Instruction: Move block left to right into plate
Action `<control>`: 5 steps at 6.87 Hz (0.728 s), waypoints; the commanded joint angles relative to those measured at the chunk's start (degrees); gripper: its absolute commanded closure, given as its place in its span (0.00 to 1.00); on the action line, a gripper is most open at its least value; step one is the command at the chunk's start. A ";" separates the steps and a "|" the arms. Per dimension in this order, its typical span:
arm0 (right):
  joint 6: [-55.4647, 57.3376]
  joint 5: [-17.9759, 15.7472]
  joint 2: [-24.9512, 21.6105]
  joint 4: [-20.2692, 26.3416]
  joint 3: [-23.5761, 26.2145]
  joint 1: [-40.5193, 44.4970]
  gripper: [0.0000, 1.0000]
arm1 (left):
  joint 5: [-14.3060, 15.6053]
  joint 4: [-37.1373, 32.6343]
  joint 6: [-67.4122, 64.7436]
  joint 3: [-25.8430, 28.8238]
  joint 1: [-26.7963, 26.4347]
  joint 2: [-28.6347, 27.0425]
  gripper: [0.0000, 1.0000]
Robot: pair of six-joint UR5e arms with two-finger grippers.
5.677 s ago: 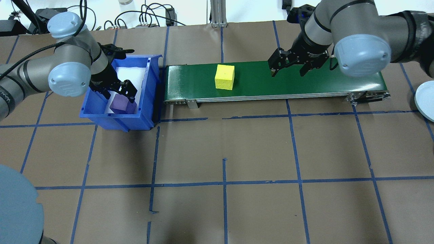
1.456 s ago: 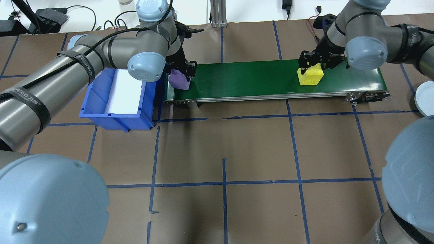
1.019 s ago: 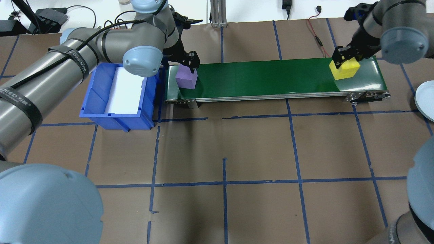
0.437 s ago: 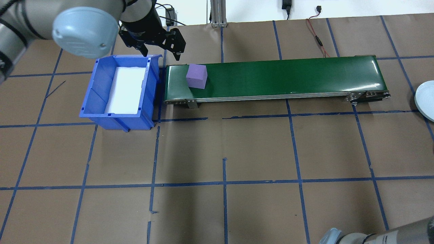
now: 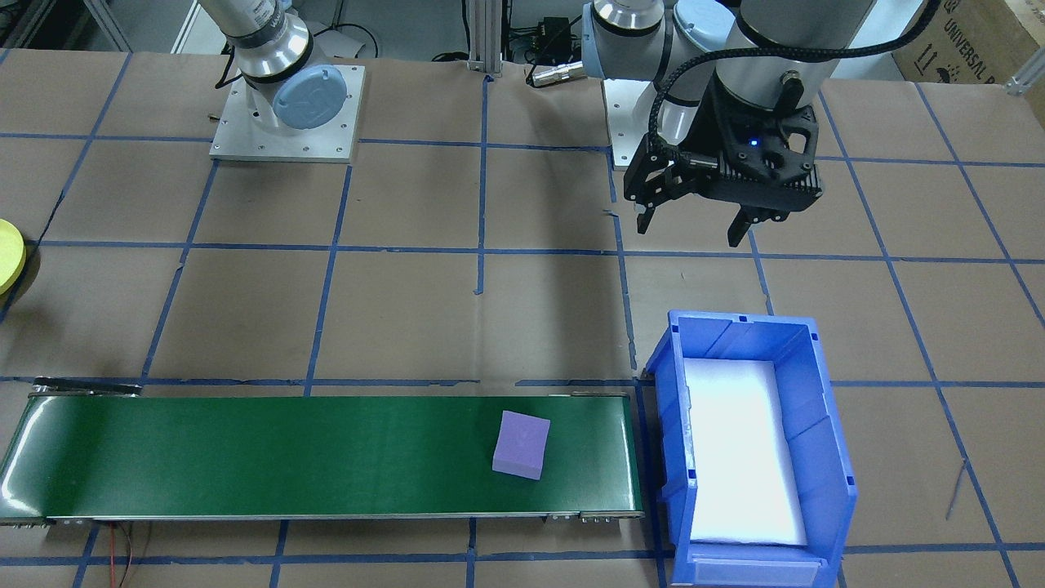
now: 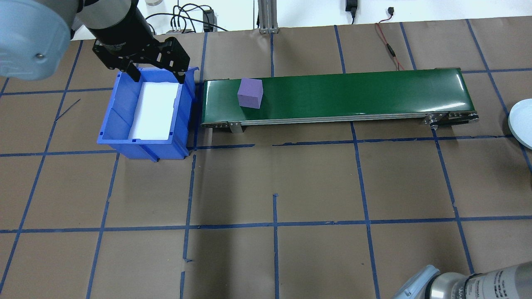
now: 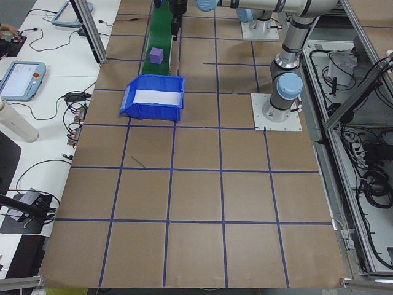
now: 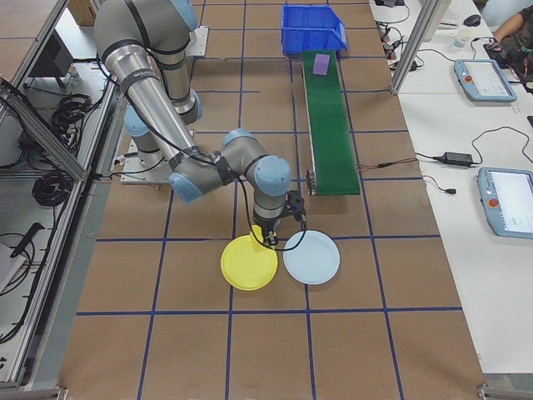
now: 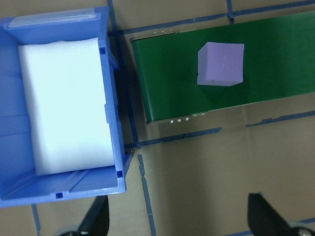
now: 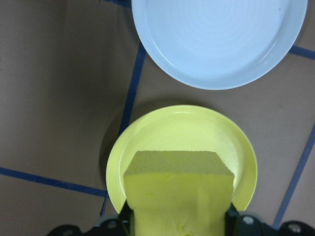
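A yellow block [image 10: 179,191] fills the bottom of the right wrist view, with my right gripper [image 10: 179,219] shut on it just above the yellow plate [image 10: 182,125]. In the exterior right view that gripper [image 8: 271,237] hangs over the yellow plate's [image 8: 248,268] far edge. A purple block [image 6: 250,93] lies free on the green conveyor belt [image 6: 353,93] near its left end, also shown in the left wrist view [image 9: 220,64]. My left gripper [image 6: 153,77] is open and holds nothing, above the far rim of the blue bin [image 6: 141,148].
The blue bin holds only a white foam liner [image 6: 154,109]. A pale blue plate [image 10: 216,39] lies right beside the yellow one and shows at the overhead view's right edge [image 6: 523,122]. Cables run behind the belt.
My left gripper set the purple block on the belt, let go and swung left over the bin. The block drifted right. My right gripper carried the yellow block off the belt to the plate.
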 commanded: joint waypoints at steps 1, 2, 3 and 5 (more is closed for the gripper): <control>-0.61 0.02 4.79 -1.26 2.10 -3.26 0.77 | 0.08 0.26 0.02 -2.06 0.69 1.15 0.00; -0.52 -0.15 4.99 -1.44 2.19 -3.78 0.66 | 0.08 0.26 0.02 -2.15 0.61 1.50 0.00; -0.60 -1.02 5.17 -1.27 2.28 -4.57 0.01 | 0.08 0.35 0.02 -2.15 0.69 1.50 0.00; -0.08 -0.86 4.65 -1.18 2.81 -5.02 0.00 | -0.01 1.13 -0.85 -2.06 0.87 1.59 0.00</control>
